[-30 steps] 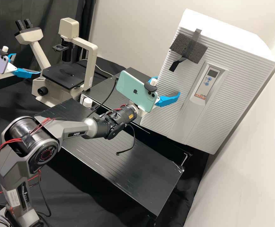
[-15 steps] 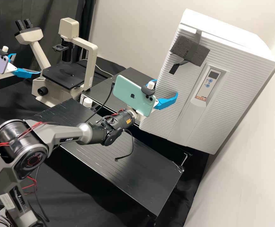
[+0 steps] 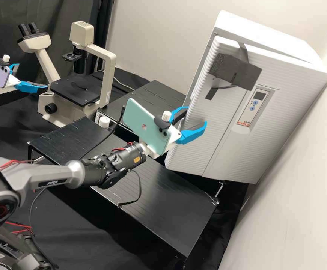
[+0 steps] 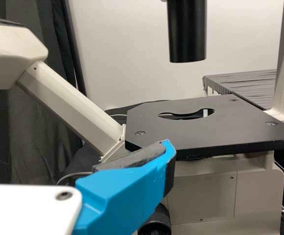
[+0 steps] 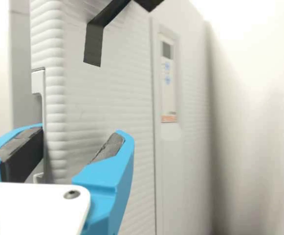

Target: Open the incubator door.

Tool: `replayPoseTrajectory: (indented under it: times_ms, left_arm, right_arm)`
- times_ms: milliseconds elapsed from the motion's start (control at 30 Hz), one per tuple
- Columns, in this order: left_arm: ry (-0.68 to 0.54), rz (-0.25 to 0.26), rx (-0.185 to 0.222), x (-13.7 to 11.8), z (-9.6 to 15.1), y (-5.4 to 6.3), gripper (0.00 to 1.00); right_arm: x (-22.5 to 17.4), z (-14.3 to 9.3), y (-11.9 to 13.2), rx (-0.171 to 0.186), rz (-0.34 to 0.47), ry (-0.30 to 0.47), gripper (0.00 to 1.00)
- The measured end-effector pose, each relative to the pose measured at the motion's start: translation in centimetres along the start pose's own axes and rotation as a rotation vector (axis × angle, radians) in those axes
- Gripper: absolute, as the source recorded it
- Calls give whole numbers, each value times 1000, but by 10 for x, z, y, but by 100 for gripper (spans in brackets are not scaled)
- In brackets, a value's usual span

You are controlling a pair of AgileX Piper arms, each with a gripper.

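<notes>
The big white boxy incubator (image 3: 262, 33) is by the wall in the high view; its pale, ridged door (image 3: 257, 150) is a bit open, with its top corner out from the box; the right gripper (image 3: 197, 115), white with two bright blue fingers, is at the free edge of that door; its fingers are partly open, with the edge between them, one at the front of the door and one round the side; I cannot tell how hard they press, if they do; a dark grey foam pad (image 3: 246, 74) is on the door front, higher up than the gripper; the left gripper (image 3: 33, 75), white and blue too, is near the cream metal microscope (image 3: 109, 71); its fingers are apart, with nothing held.
</notes>
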State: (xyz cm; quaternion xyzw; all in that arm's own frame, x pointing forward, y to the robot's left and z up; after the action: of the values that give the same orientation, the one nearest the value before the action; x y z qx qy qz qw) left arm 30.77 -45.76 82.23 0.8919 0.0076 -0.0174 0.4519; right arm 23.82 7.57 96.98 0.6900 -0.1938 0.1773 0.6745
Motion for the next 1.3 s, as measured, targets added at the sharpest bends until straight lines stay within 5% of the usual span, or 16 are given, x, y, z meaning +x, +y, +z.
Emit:
replayPoseTrajectory:
  times_ms: [133, 500, 667, 933, 1300]
  left_arm:
    - [0, 0, 0, 0, 0, 0, 100]
    - [0, 0, 0, 0, 0, 0, 100]
    - [0, 0, 0, 0, 0, 0, 100]
    - [0, 0, 0, 0, 0, 0, 100]
    - [0, 0, 0, 0, 0, 0, 100]
  right_arm:
    - [-21, -3, 8, -4, 100, -7, 100]
    - [-90, -15, 15, -119, 266, 52, 100]
    - [-105, -15, 18, -109, 308, 90, 100]
    - [-103, -18, 7, -29, 210, 165, 100]
    - [-92, -20, -33, 13, -6, 279, 100]
